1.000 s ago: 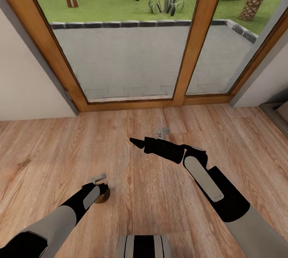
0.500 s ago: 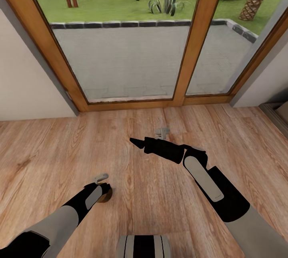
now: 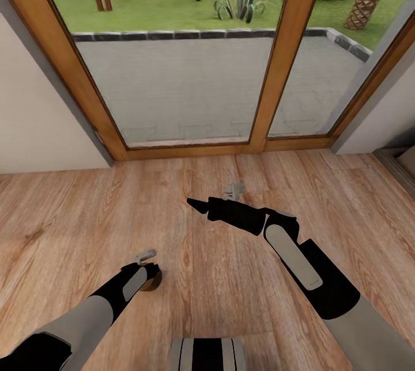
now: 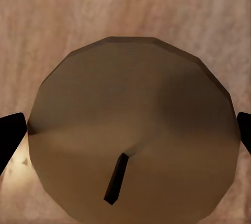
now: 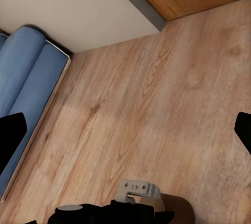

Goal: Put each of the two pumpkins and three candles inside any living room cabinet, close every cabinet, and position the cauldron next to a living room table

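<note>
Head view: almost nothing is changing over the last second. The left gripper [image 3: 148, 270] is staying low over the wooden floor [image 3: 69, 209], only nudging slightly, right on a small brownish candle [image 3: 153, 283] that is peeking out beside it. The right gripper [image 3: 199, 205] is holding the same pose in mid-air, pointing left, empty. That stillness suggests the left arm is settling its hold before lifting, so the carry to a cabinet has not begun. Ahead, the glass door [image 3: 190, 89] in its warm wooden frame is looking out on grey paving and grass.

Left wrist view: the candle [image 4: 133, 130] is sitting on the pale floor between the two black fingertips [image 4: 11, 136], one at each side. It is a matte, many-sided beige-brown disc seen from above, with a short dark wick. The tips are sitting just at its edges; whether they are already squeezing it I cannot tell.

Right wrist view: the black fingertips [image 5: 11, 138] are standing wide apart with nothing between them, over grained planks. A blue padded sofa [image 5: 26, 93] is lying along the white wall, and the left arm with the candle [image 5: 175, 205] is showing below.
</note>
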